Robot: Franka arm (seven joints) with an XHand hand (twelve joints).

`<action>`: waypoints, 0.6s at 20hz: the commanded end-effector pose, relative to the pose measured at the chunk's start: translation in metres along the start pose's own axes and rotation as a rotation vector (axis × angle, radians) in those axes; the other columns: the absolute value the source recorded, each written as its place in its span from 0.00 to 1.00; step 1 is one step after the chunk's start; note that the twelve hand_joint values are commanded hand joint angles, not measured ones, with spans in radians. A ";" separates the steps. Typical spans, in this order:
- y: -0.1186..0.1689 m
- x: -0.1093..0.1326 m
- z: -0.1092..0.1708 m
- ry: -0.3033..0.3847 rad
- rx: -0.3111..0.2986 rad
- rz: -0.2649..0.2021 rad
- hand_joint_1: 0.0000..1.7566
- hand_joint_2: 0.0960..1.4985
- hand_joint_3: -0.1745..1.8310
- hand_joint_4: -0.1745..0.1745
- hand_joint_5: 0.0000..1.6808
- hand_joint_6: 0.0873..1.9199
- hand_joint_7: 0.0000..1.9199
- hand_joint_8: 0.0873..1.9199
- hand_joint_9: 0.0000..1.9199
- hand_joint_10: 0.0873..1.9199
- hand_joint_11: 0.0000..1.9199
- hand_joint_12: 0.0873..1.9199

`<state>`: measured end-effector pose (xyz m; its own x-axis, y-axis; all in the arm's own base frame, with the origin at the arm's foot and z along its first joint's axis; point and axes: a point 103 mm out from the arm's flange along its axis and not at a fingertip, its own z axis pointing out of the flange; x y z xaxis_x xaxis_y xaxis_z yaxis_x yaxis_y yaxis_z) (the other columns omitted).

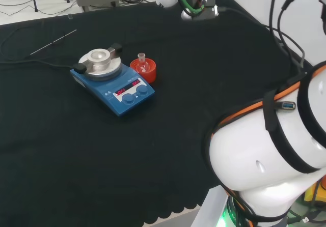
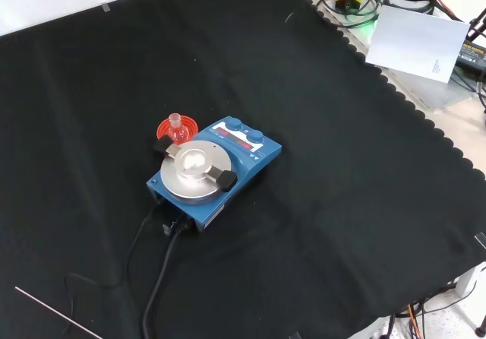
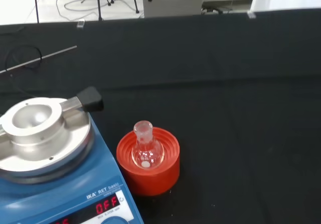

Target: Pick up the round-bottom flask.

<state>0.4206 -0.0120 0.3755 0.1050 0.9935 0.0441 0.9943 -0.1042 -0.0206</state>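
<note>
The round-bottom flask (image 3: 146, 148) is sitting upright in a red ribbed stand (image 3: 148, 160), and its neck is pointing up. In the head view you are seeing the flask (image 1: 141, 61) a little left of the frame's middle, in the upper half, with the stand (image 1: 143, 70) touching or just beside the right back corner of a blue stirrer plate (image 1: 113, 84). In the front view the flask (image 2: 178, 129) and the stand (image 2: 173, 131) are lying at the upper left of the same plate (image 2: 214, 170). A round metal block (image 3: 40, 133) is resting on top of the plate. A black cable (image 2: 156, 288) is running from the plate toward the lower edge of the front view. A thin metal rod (image 1: 53, 42) is lying well apart on the counter (image 1: 168, 150), at the upper left of the head view. About the robot hand, I cannot tell you if it is released or clenched.
</note>
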 end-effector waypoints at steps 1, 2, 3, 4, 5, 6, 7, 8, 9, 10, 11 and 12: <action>0.057 -0.030 0.034 0.050 0.006 -0.009 0.42 0.57 0.41 0.32 0.38 0.01 0.14 0.31 0.20 0.32 0.01 0.70; 0.062 -0.032 0.040 0.063 0.015 -0.003 0.42 0.56 0.41 0.32 0.37 0.01 0.14 0.31 0.20 0.32 0.01 0.70; 0.067 -0.032 0.046 0.068 0.020 -0.006 0.43 0.56 0.42 0.31 0.36 0.01 0.14 0.31 0.20 0.32 0.01 0.70; 0.072 -0.032 0.052 0.071 0.022 -0.014 0.43 0.56 0.42 0.31 0.36 0.00 0.14 0.31 0.20 0.32 0.01 0.70; 0.076 -0.031 0.057 0.079 0.026 -0.018 0.43 0.56 0.42 0.31 0.35 0.00 0.14 0.31 0.20 0.32 0.01 0.70; 0.080 -0.029 0.062 0.092 0.033 -0.021 0.43 0.56 0.42 0.31 0.35 0.00 0.14 0.31 0.20 0.32 0.01 0.70; 0.084 -0.031 0.066 0.113 0.048 -0.025 0.43 0.56 0.42 0.31 0.34 0.00 0.14 0.31 0.20 0.32 0.01 0.70; 0.088 -0.032 0.070 0.136 0.066 -0.031 0.43 0.56 0.42 0.32 0.34 0.00 0.14 0.31 0.20 0.32 0.01 0.70; 0.094 -0.037 0.080 0.169 0.079 -0.041 0.42 0.55 0.42 0.33 0.33 0.00 0.13 0.31 0.19 0.32 0.01 0.70; 0.098 -0.037 0.087 0.188 0.093 -0.045 0.42 0.54 0.43 0.34 0.32 0.00 0.13 0.31 0.19 0.32 0.01 0.70; 0.104 -0.036 0.093 0.192 0.103 -0.046 0.41 0.53 0.43 0.35 0.31 0.00 0.13 0.31 0.18 0.32 0.00 0.70; 0.109 -0.035 0.097 0.197 0.108 -0.049 0.41 0.53 0.43 0.36 0.31 0.00 0.12 0.31 0.18 0.32 0.00 0.70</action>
<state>0.4861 -0.0416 0.3068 0.0849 0.9878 0.1306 0.9926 -0.0724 -0.0975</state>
